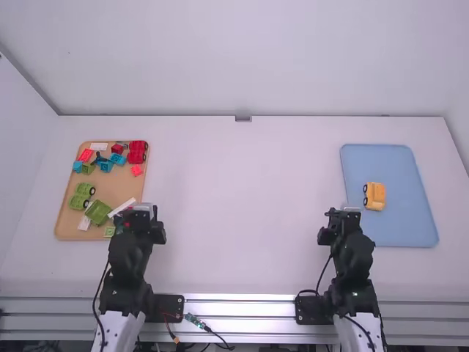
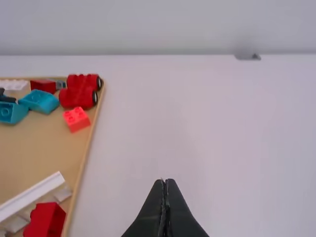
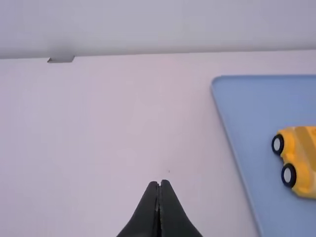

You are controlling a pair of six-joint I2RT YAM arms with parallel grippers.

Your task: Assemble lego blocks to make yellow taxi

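In the high view, the yellow taxi (image 1: 374, 196) lies on the blue tray (image 1: 396, 231) at the right, its black wheels facing left; the right wrist view has the same yellow taxi (image 3: 302, 160) at its right side. My left gripper (image 1: 142, 210) is folded back near its base, beside the wooden tray's right edge; in the left wrist view the left gripper (image 2: 165, 182) has its fingertips together with nothing between them. My right gripper (image 1: 344, 211) rests left of the blue tray, and in the right wrist view the right gripper (image 3: 159, 183) is likewise shut and holds nothing.
A wooden tray (image 1: 117, 183) at the left carries several red, blue and green blocks, green wheeled pieces (image 1: 81, 196) and a red wheeled base (image 1: 137, 152). White table (image 1: 245, 205) lies between the two trays. A wall runs behind the table.
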